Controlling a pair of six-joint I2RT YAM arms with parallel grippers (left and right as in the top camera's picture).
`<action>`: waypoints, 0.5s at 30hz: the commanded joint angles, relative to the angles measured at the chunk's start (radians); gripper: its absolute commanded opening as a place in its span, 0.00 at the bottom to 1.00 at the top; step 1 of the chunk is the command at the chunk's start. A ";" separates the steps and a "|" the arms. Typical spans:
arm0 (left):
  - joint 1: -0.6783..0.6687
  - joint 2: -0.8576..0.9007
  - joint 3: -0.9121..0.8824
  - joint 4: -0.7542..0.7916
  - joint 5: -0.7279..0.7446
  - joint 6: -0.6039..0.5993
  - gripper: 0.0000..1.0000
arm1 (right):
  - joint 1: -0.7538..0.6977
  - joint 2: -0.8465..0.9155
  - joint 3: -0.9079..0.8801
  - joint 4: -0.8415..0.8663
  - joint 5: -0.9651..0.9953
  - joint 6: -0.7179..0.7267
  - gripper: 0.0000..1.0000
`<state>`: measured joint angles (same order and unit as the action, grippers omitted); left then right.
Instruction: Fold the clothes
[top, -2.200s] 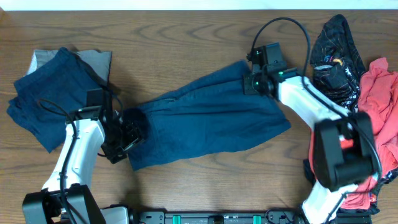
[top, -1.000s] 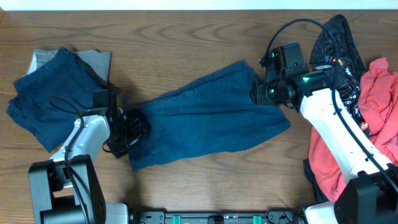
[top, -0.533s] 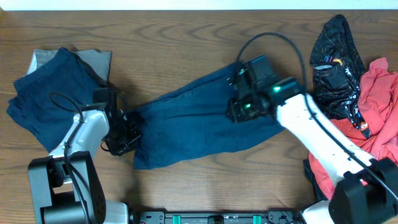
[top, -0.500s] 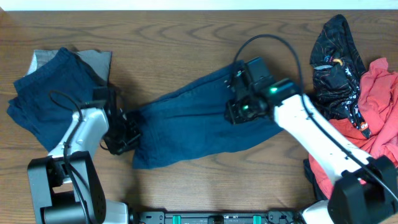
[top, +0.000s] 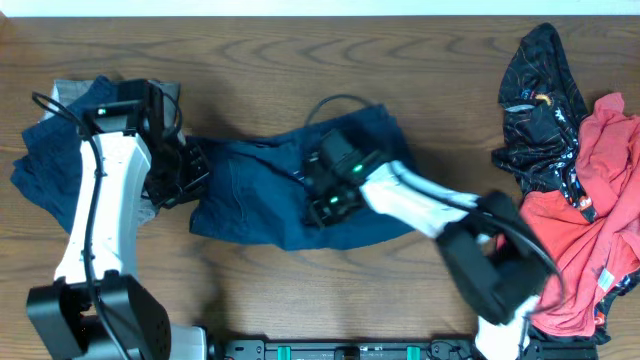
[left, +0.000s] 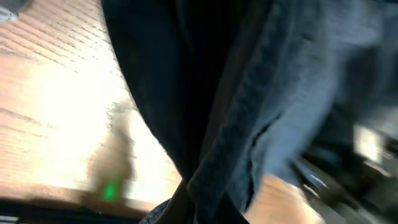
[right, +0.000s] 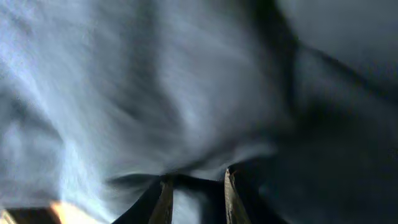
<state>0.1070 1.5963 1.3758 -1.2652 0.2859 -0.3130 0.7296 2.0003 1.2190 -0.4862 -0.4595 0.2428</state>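
Blue denim-like shorts (top: 255, 195) are spread, partly doubled over, just right of the folded pile (top: 45, 170). The cloth is judged soft, limp and fairly light, with stiffer seams and hems; it will sag and crease wherever it is not held, so hems and corners are the places to be gripped. The left gripper (top: 188, 175), at the shorts' edge nearest the pile, is buried in cloth that gathers to a point at it, so it is judged clamped on the hem. Farther right of the pile, the right gripper (top: 325, 200) is at a fold at mid-garment, its fingers (right: 165, 200) a little apart. Bare table (top: 300, 50) is left above and below. Well right of the pile, a red and black heap (top: 580, 220) limits sideways room.
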 joint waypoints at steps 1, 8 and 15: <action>-0.037 -0.039 0.078 -0.022 0.055 0.014 0.06 | 0.072 0.078 -0.006 0.109 -0.071 0.060 0.26; -0.113 -0.089 0.110 -0.003 0.185 0.013 0.06 | 0.161 0.118 0.005 0.308 -0.011 0.079 0.36; -0.171 -0.089 0.109 -0.037 0.108 0.014 0.06 | 0.046 0.025 0.027 0.240 0.053 0.078 0.35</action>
<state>-0.0494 1.5158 1.4666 -1.2884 0.4210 -0.3126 0.8551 2.0716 1.2385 -0.2180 -0.4877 0.3096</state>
